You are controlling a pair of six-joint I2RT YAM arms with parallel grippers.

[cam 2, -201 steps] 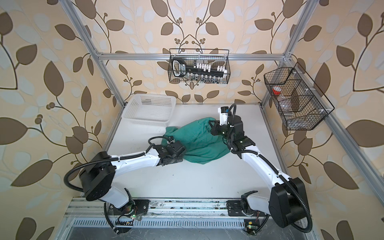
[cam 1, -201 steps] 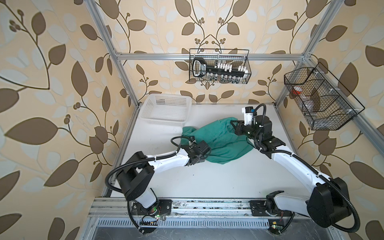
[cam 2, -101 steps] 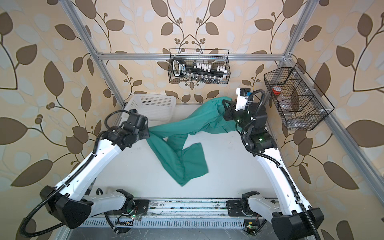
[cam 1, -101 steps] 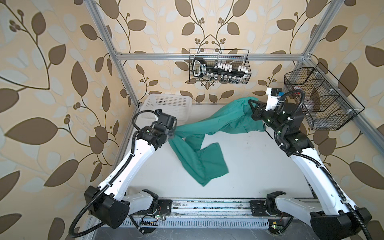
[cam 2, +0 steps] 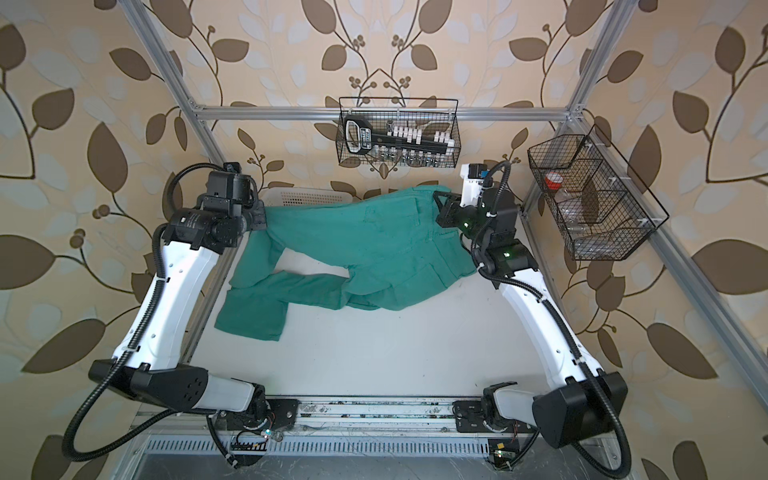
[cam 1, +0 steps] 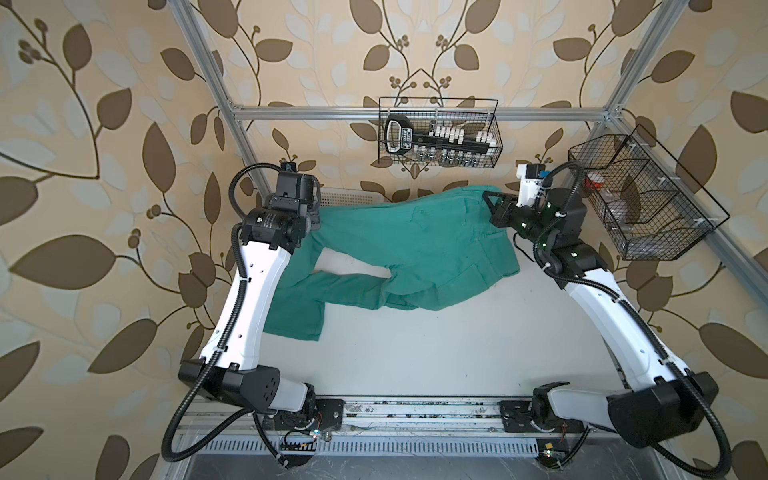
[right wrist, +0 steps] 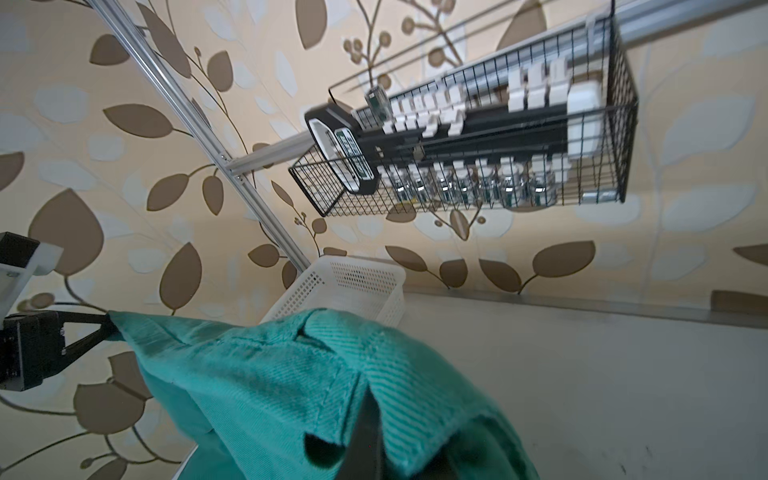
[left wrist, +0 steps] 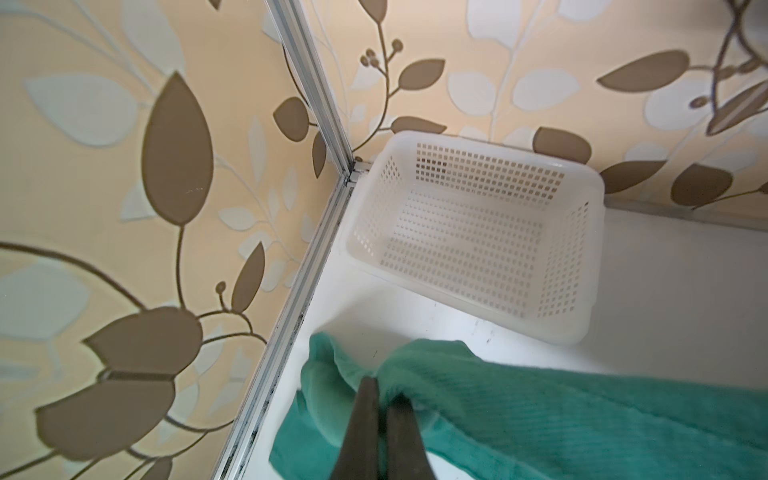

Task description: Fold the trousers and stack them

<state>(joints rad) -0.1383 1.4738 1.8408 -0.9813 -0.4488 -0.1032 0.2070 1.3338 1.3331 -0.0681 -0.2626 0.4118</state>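
**Op:** Where are the trousers sitting?

**Obs:** You have the trousers (cam 1: 415, 249) strung across in front of the basket (cam 1: 351, 195). Their top edge is lifted off the table (cam 1: 457, 353) and hides the basket's near rim in both top views. The wide waist end hangs out past the basket's right side. A leg runs back toward the basket's left near corner. The rest of the leg cloth lies bent on the table, well forward of the basket

**Op:** Left gripper?

**Obs:** Your left gripper (left wrist: 383, 395) is just in front of the basket's left near corner. The jaws are pinched together on a bunch of leg cloth. In the left wrist view the cloth wraps round the fingertips, with the basket just beyond them. I can't tell which part of the leg you've got

**Op:** And the right?

**Obs:** Your right gripper (cam 1: 489, 200) is well off to the basket's right, raised above the table. The jaws are closed tight on the waist edge. In the right wrist view the cloth drapes over the fingers and sags away toward the basket
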